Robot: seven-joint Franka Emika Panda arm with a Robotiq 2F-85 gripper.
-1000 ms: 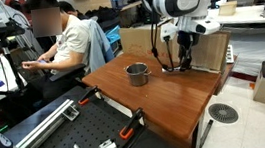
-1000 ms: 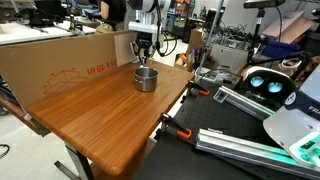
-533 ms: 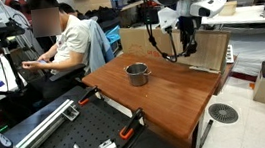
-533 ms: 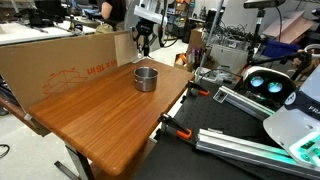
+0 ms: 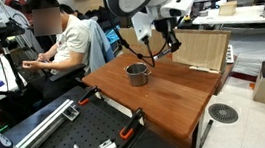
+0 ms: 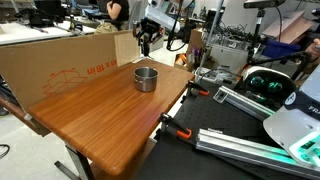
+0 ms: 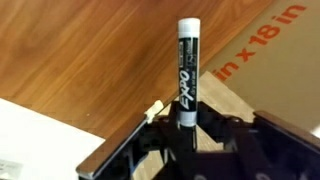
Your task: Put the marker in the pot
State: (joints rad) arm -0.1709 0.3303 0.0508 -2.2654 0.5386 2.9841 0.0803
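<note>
Claw point(image 7: 185, 128): clamped on the lower barrel of the marker point(image 7: 187, 70), bottom centre of the wrist view. Marker: upright in frame, black barrel, whitish end cap at the top, white "EXPO" lettering running lengthwise. Behind it, the wooden counter point(image 7: 80, 50) fills the left. The cardboard point(image 7: 265, 45) at upper right carries orange print, with "x 18 in" legible. In both exterior views the claw point(image 5: 171, 39) point(image 6: 145, 40) hangs raised, clear of the shiny silver pot point(image 5: 138, 74) point(image 6: 146, 77) that stands on the counter near frame centre.

Black marker point(image 7: 187, 75), silver pot point(image 6: 146, 78)
</note>
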